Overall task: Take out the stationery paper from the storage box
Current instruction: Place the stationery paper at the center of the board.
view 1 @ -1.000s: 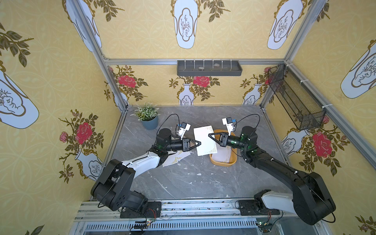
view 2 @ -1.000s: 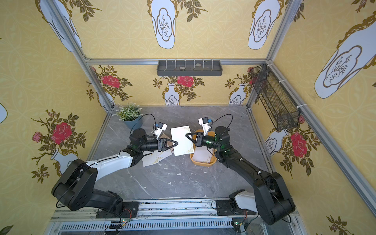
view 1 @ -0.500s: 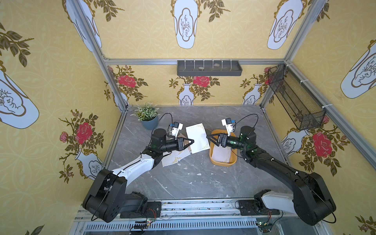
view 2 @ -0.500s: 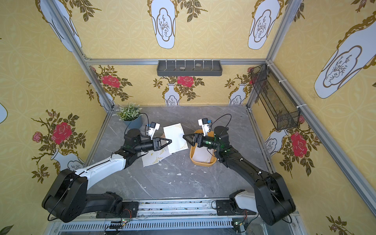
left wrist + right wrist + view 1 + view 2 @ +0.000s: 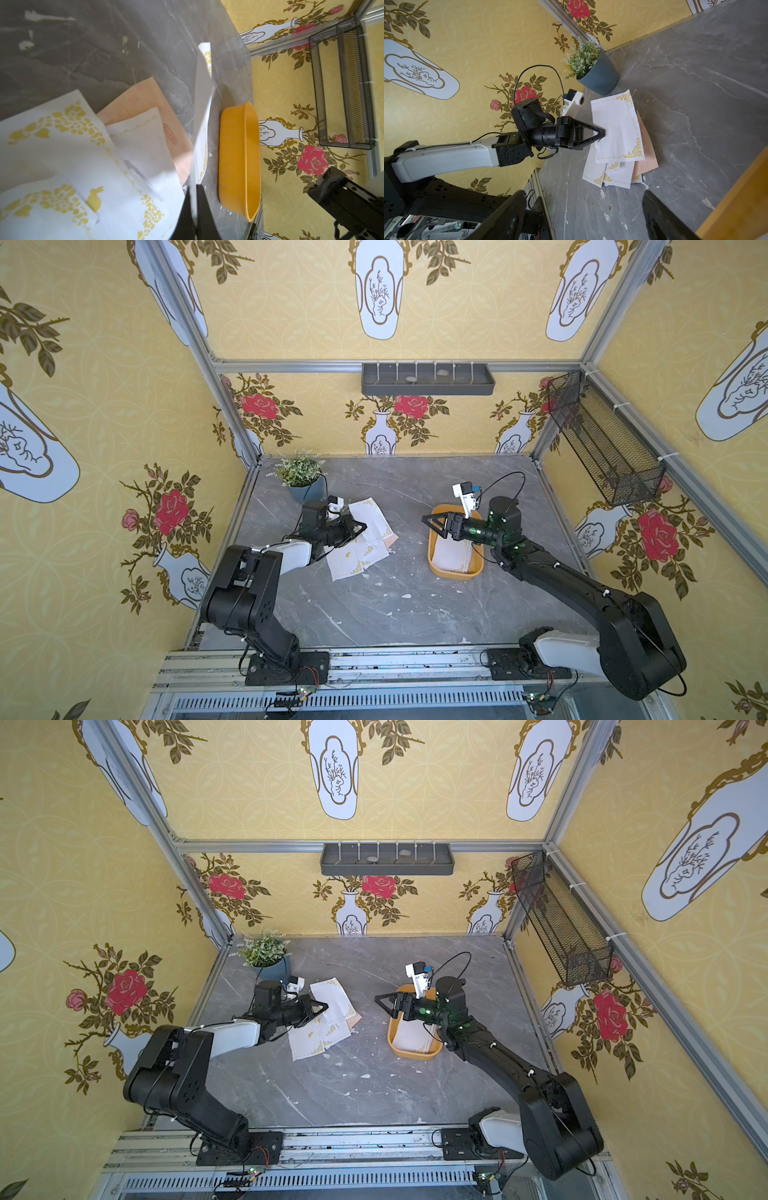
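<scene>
My left gripper (image 5: 365, 526) is shut on the edge of a white stationery paper sheet (image 5: 616, 128) with gold corners, and holds it over a loose pile of sheets (image 5: 359, 558) on the grey table. In the left wrist view the held sheet (image 5: 202, 99) stands edge-on between the shut fingers, with a peach sheet (image 5: 145, 95) below it. The mustard storage box (image 5: 453, 573) lies to the right, with white paper (image 5: 452, 556) inside. My right gripper (image 5: 428, 522) hangs open and empty over the box's far left corner; its fingers (image 5: 508, 214) stand wide apart.
A potted plant (image 5: 301, 477) stands at the far left corner, close behind the left arm. A dark grey shelf (image 5: 428, 379) hangs on the back wall and a black mesh basket (image 5: 602, 443) on the right wall. Small white flecks dot the table.
The right gripper has opened and let go of the sheet it shared with the left one. The left gripper has carried that sheet leftward and down over the pile.
</scene>
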Motion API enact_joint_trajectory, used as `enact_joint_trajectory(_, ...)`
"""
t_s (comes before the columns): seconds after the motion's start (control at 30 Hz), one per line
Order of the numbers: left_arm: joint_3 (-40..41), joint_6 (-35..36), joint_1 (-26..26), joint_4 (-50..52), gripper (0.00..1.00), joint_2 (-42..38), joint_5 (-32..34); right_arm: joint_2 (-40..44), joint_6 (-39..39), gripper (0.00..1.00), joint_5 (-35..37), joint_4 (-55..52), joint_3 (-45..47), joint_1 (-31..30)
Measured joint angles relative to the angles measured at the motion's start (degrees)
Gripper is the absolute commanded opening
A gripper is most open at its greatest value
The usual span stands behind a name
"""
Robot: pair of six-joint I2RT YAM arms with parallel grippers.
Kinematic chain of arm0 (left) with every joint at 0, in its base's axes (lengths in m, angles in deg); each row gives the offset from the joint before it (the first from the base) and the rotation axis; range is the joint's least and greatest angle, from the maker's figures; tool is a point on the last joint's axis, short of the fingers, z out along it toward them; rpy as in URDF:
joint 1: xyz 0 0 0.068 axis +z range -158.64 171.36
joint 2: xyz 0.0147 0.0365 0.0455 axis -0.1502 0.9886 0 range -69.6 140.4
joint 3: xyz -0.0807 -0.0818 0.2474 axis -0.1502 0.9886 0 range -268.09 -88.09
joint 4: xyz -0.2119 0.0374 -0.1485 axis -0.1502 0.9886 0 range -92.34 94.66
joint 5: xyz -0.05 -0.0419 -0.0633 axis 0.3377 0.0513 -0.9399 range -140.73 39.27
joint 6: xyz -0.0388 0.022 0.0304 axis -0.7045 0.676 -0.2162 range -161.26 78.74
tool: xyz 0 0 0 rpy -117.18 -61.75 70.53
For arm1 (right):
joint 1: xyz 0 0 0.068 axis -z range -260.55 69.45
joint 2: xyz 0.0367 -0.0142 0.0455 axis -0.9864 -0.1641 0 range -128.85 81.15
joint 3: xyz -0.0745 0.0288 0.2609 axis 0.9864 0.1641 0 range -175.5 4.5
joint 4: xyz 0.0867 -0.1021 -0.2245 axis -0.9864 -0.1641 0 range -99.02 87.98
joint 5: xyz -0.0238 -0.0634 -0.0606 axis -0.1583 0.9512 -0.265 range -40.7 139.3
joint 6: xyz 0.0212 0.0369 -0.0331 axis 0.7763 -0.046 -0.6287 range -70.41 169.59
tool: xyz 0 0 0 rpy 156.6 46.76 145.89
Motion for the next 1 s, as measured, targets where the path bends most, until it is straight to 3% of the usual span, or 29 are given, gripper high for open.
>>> enact_joint_trajectory(0.13,-0.6,-1.1,0.1,0.2,0.03,4.2,1.7,0.3,-1.0,0.87,1.5,-2.4,0.0,-0.1)
enact_joint_trajectory(0.17,-0.6,-1.1,0.1,0.3,0.09,4.5,2.2,0.3,-1.2,0.87,1.6,-2.7,0.0,-0.1)
enact_joint_trajectory(0.23,-0.6,-1.2,0.1,1.0,0.31,4.9,3.6,0.3,-1.6,0.88,2.8,-3.1,0.0,-0.1)
enact_joint_trajectory(0.3,-0.6,-1.2,0.1,2.1,0.47,4.8,5.0,0.3,-1.9,0.88,3.2,-4.3,0.0,-0.1)
enact_joint_trajectory(0.37,-0.6,-1.0,0.1,3.9,0.54,4.2,6.5,0.3,-2.5,0.88,5.1,-5.8,-0.2,-0.1)
enact_joint_trajectory(0.47,-0.6,0.2,0.0,7.3,0.56,1.3,9.6,0.2,-3.2,0.87,8.2,-8.6,-1.1,-0.4)
enact_joint_trajectory(0.57,-0.5,1.9,-0.5,10.8,0.60,-4.0,13.7,0.2,-4.5,0.85,14.8,-14.1,-3.6,-1.9)
enact_joint_trajectory(0.73,0.1,5.8,-4.3,16.5,0.65,-16.2,24.0,-2.9,-5.6,0.73,35.4,-25.0,-9.9,-8.2)
enact_joint_trajectory(0.83,0.7,8.5,-7.1,18.4,0.68,-22.2,29.4,-7.5,-2.3,0.70,46.9,-32.9,-13.2,-10.2)
enact_joint_trajectory(1.0,6.0,12.3,-8.7,17.2,0.78,-31.2,33.3,-11.6,4.0,0.63,57.7,-40.7,-13.5,-10.7)
